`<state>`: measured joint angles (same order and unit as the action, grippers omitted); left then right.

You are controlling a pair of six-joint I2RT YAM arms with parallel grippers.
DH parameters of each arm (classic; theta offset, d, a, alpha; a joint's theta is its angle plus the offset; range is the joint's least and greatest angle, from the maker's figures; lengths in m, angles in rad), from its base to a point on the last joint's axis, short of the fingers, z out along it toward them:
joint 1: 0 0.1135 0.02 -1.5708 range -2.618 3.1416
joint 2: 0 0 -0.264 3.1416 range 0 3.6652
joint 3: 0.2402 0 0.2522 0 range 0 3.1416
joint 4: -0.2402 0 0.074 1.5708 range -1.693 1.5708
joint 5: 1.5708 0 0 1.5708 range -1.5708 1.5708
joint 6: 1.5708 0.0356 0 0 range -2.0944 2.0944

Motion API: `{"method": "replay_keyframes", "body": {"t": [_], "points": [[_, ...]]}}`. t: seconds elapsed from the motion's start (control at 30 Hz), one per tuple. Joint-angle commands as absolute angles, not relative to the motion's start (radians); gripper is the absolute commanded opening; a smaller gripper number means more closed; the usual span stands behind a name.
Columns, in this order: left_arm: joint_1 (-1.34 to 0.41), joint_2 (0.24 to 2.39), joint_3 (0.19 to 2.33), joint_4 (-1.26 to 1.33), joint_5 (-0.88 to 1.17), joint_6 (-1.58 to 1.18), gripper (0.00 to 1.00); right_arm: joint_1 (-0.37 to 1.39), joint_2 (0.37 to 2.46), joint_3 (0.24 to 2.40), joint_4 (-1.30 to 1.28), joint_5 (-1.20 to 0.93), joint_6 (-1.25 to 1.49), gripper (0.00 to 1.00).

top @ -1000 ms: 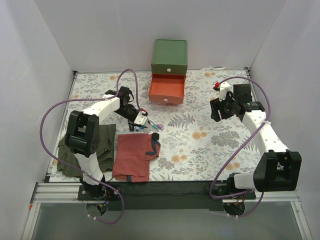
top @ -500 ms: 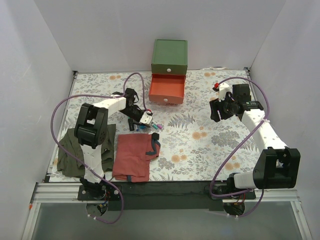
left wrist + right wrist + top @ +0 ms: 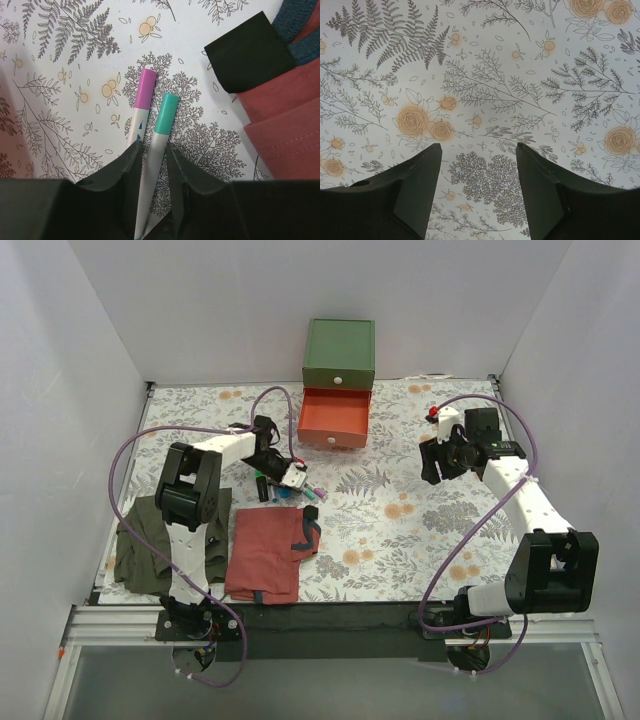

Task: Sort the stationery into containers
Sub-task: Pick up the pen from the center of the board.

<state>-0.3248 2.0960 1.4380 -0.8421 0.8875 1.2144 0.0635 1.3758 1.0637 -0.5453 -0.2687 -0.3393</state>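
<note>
Left arm [image 3: 215, 447] folded inward; teal-capped pen [image 3: 162, 122] between part-open fingers [image 3: 127, 170], purple-capped pen beside it.

Left arm [image 3: 215, 450] folds inward, elbow nearer table [image 3: 420, 540] middle; left fingers [image 3: 125, 175] narrow onto teal-capped pen [image 3: 161, 125].

No word, number or brand can be read anywhere. The purple-capped pen [image 3: 145, 87] bears a small blue mark on its white barrel, too small to read.

Pens [image 3: 305, 492] between cloth [image 3: 262, 558] and drawer [image 3: 333, 418], chest [image 3: 339, 352] at back
</note>
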Motion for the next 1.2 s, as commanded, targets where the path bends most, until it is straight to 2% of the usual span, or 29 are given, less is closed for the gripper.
{"method": "replay_keyframes", "body": {"t": [0.0,0.2,0.3,0.33,0.67,0.73,0.8,0.97,1.17], "points": [[-0.33,2.131,1.469,-0.899,0.816,1.327,0.25,0.055,1.39,1.086,-0.54,-0.287,-0.336,0.7],[-0.331,2.187,1.554,-1.09,0.735,1.474,0.17,0.052,1.402,1.1,-0.549,-0.29,-0.344,0.7],[-0.331,2.195,1.592,-1.193,0.684,1.52,0.19,0.052,1.402,1.104,-0.551,-0.298,-0.347,0.7],[-0.333,2.197,1.592,-1.215,0.672,1.548,0.22,0.052,1.399,1.101,-0.551,-0.299,-0.348,0.7],[-0.347,2.163,1.506,-1.18,0.588,1.566,0.23,0.051,1.35,1.052,-0.546,-0.304,-0.345,0.7],[-0.35,2.155,1.485,-1.175,0.562,1.566,0.26,0.051,1.339,1.043,-0.548,-0.305,-0.345,0.7],[-0.353,2.149,1.474,-1.172,0.551,1.582,0.33,0.051,1.335,1.037,-0.548,-0.308,-0.341,0.7],[-0.371,2.158,1.48,-1.143,0.491,1.582,0.38,0.051,1.338,1.049,-0.549,-0.305,-0.345,0.7],[-0.394,2.264,1.656,-1.293,0.44,1.552,0.26,0.049,1.344,1.06,-0.549,-0.307,-0.35,0.7]]}}
